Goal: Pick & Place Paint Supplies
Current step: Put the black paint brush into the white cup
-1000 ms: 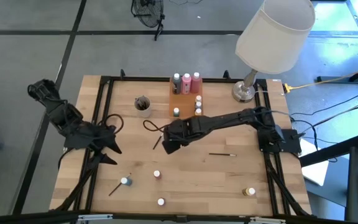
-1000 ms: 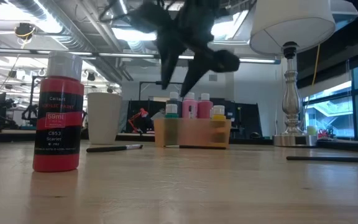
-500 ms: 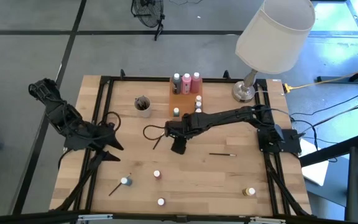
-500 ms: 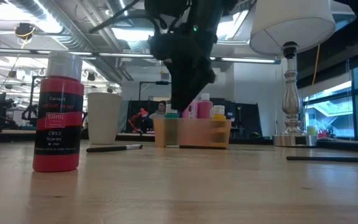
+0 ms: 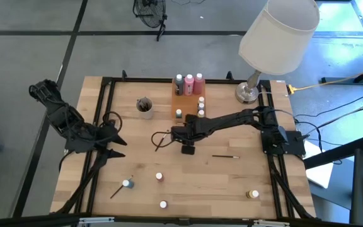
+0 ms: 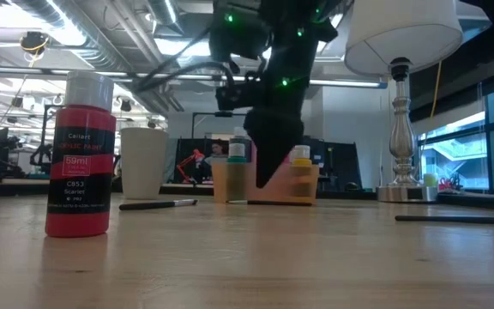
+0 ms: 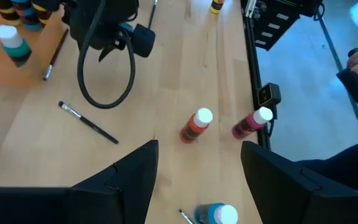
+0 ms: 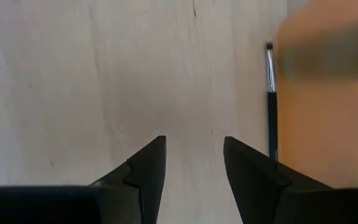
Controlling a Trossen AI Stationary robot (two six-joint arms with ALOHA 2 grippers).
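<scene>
My right gripper point(image 5: 188, 150) hangs open over bare wood at the table's middle, pointing steeply down, nothing between its fingers point(image 8: 194, 138). A thin dark paintbrush point(image 8: 271, 99) lies beside the orange tray point(image 5: 184, 104), clear of the fingers. Three squeeze bottles point(image 5: 189, 82) and small pots point(image 5: 201, 101) stand in the tray. Other brushes lie at the left of the gripper point(image 5: 158, 142) and at its right point(image 5: 225, 156). Loose pots point(image 5: 159, 177) point(image 5: 126, 183) point(image 5: 252, 195) stand toward the near edge. My left gripper point(image 5: 116, 146) waits open at the left.
A white cup point(image 5: 145, 106) holding brushes stands left of the tray. A lamp point(image 5: 249, 91) stands at the far right corner. A black cable loop point(image 5: 159, 135) hangs by my right gripper. A red pot point(image 6: 80, 154) stands close to the low camera.
My right gripper has come down toward the table and a little toward the right edge, rolling about its own axis as it sank, and stayed open. My left gripper has turned slightly in place.
</scene>
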